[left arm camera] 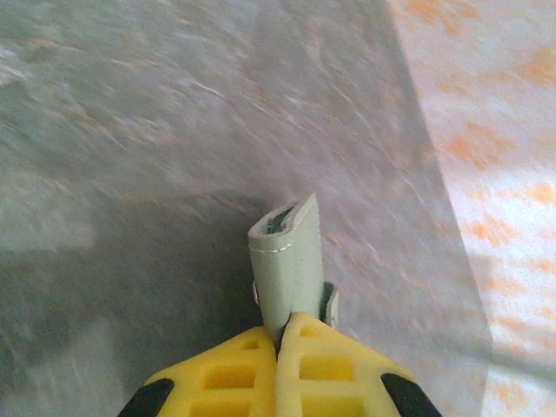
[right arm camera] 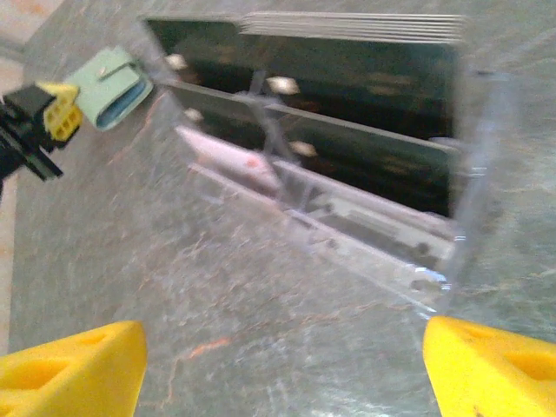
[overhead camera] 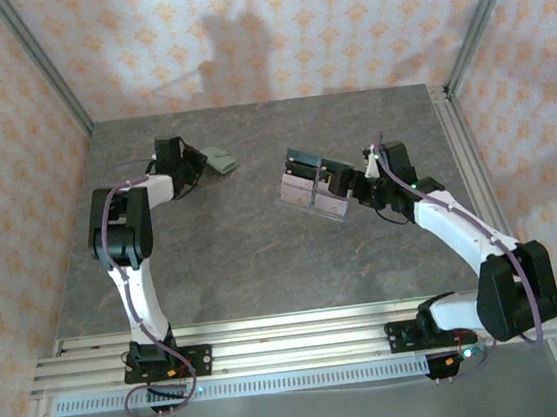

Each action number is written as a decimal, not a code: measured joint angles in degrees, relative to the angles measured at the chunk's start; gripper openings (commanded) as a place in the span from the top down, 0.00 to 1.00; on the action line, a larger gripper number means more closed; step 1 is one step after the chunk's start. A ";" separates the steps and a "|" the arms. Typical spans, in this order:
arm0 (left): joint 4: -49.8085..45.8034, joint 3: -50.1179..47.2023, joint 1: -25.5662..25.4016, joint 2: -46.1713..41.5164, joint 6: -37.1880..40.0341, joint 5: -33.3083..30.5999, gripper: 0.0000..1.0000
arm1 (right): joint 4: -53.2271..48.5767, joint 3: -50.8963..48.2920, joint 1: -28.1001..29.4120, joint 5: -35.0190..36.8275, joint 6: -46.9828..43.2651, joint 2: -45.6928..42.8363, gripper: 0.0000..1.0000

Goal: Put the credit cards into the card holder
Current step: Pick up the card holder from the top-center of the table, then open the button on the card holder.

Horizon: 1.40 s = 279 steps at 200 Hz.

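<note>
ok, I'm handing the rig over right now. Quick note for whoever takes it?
Left gripper: shut on the card holder, far left part of the table.
Right gripper: open, empty, facing the clear stand.
Credit cards: they appear to sit in the stand.
Done: holder gripped.
Left: pull the cards and slot them into the holder.

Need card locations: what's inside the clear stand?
Inside the clear stand: dark credit cards at the back, pale credit cards in the lower front slots. Blur and overlap hide how many.
</note>
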 measured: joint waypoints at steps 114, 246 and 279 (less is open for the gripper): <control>-20.22 -30.99 -10.34 -54.05 13.99 3.91 1.00 | -13.09 18.12 28.72 18.78 -5.22 10.34 0.34; -23.02 -35.78 -14.95 -61.68 12.39 2.40 1.00 | -10.62 29.64 36.33 24.09 -3.98 22.80 0.37; -22.97 -35.67 -16.28 -60.17 12.37 1.95 1.00 | -9.97 30.56 36.96 24.04 -3.74 23.58 0.38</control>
